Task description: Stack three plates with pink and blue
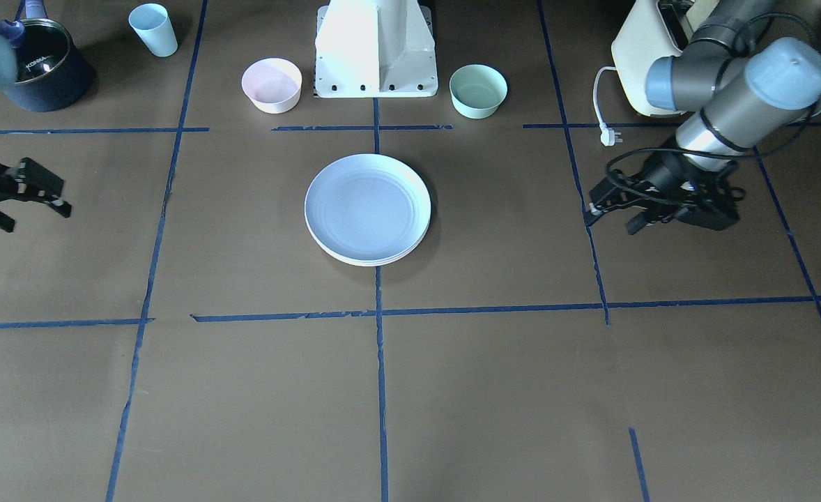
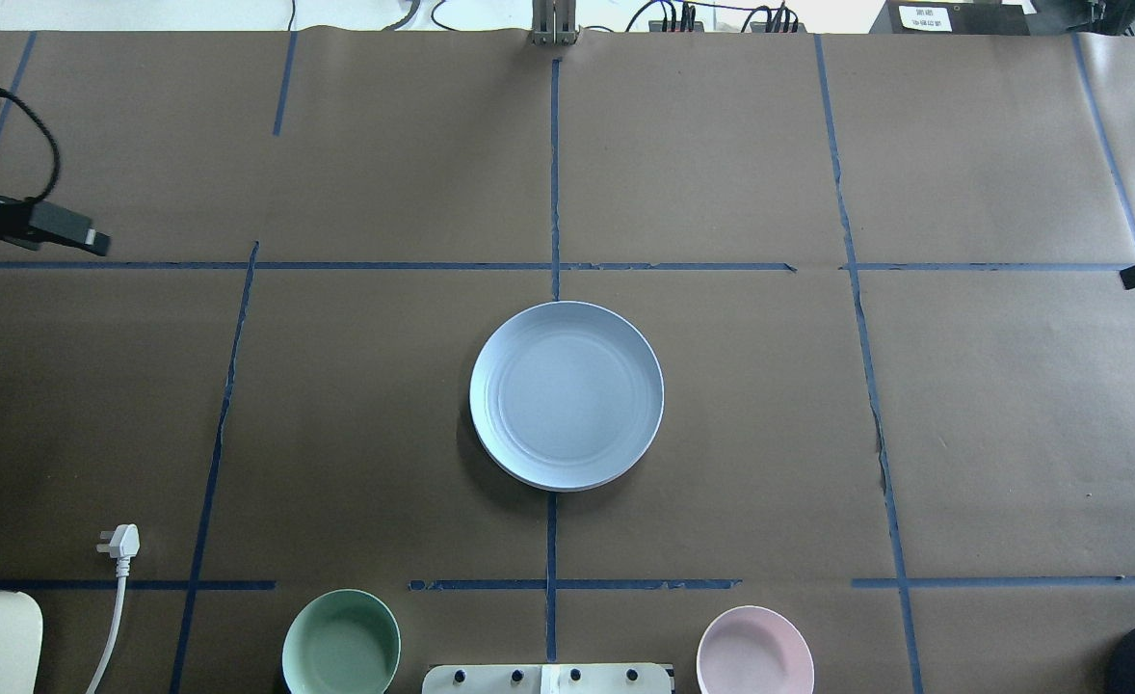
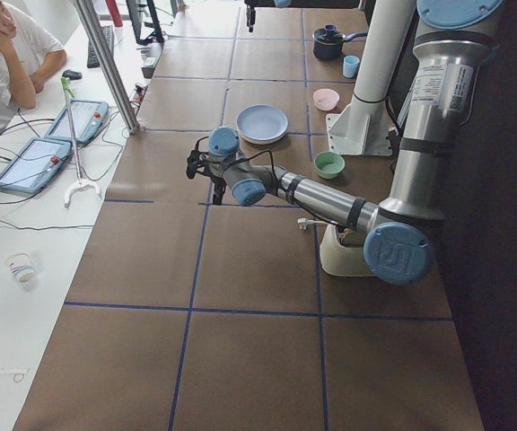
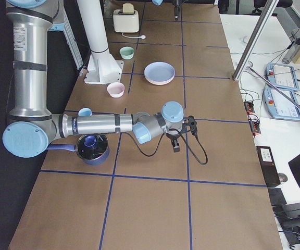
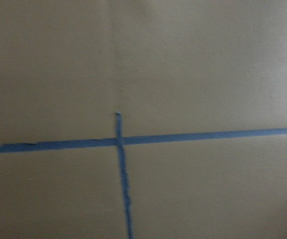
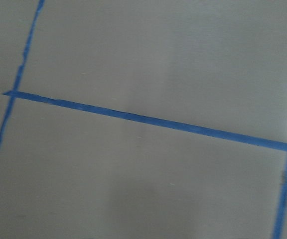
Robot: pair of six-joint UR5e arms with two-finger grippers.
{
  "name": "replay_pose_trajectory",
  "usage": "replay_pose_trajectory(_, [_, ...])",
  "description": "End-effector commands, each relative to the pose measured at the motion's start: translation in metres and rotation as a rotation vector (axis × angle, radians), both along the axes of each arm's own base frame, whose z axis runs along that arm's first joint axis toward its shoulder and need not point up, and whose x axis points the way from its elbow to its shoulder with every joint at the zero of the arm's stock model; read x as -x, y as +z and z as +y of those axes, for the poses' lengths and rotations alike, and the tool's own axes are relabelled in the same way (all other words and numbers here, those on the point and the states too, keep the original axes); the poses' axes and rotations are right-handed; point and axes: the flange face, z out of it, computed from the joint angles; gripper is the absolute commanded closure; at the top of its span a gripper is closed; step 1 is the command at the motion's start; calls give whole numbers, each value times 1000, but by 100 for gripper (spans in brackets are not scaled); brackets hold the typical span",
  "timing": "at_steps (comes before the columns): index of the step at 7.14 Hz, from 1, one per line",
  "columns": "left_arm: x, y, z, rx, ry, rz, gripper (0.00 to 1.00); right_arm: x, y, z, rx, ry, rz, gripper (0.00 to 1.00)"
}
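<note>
A pale blue plate (image 1: 367, 206) tops a stack at the middle of the brown-papered table (image 1: 494, 390), set on the centre line of blue tape (image 1: 380, 362). The rims of paler plates show just under its near edge, the lowest a cream-white plate (image 1: 376, 263). No pink rim can be told apart among them. Bare paper lies all round the stack, out to the tape lines on every side. The left gripper (image 1: 609, 215) hangs above the table well off to one side, its jaws apart and holding nothing. The right gripper (image 1: 37, 217) hangs well off to the other side, its jaws also apart and holding nothing. Both wrist cameras show only paper and crossing tape. Along the robot's edge of the table, a small pink bowl (image 1: 272, 85) and a small mint bowl (image 1: 478, 90) flank the white base (image 1: 376, 49), each clear of the stack. In the corner behind the right gripper stand a light blue cup (image 1: 154, 29) and a dark pot (image 1: 48, 73), with "KONKA" printed on the pot's glass lid. In the opposite corner sits a cream appliance (image 1: 644, 56), its white plug (image 1: 609, 136) lying loose on the paper near the left arm. A label on the upper arm in the side view is too small to read.
</note>
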Motion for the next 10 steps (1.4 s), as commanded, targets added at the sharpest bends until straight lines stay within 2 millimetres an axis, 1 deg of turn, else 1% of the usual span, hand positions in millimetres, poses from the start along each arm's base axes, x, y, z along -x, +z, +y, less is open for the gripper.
replay_pose_trajectory(1, [124, 54, 1, -73, 94, -178, 1, -65, 48, 9, 74, 51, 17, 0])
replay_pose_trajectory(2, [150, 81, 10, -53, 156, -203, 1, -74, 51, 9, 69, 26, 26, 0])
replay_pose_trajectory(3, [166, 97, 15, -9, 165, -206, 1, -77, 47, 10, 96, 4, 32, 0])
replay_pose_trajectory(4, [167, 102, 19, 36, 169, -204, 0, -78, 31, 4, 116, -21, 37, 0])
replay_pose_trajectory(5, [167, 105, 19, 78, 166, -203, 0, -84, 19, 4, 144, -34, 40, 0])
replay_pose_trajectory(6, [182, 107, 22, 124, 143, -201, 0, -88, 16, 5, 143, -32, 50, 0])
replay_pose_trajectory(7, [187, 107, 23, 159, 135, -197, 0, -87, 15, 3, 138, -36, 55, 0])
replay_pose_trajectory(8, [188, 109, 26, 165, 140, -197, 0, -87, 14, 5, 132, -35, 65, 0])
replay_pose_trajectory(9, [189, 108, 31, 157, 140, -199, 0, -88, 9, 10, 120, -32, 71, 0])
replay_pose_trajectory(10, [188, 126, 50, 183, 141, -193, 0, -88, 19, 20, 125, -36, 93, 0])
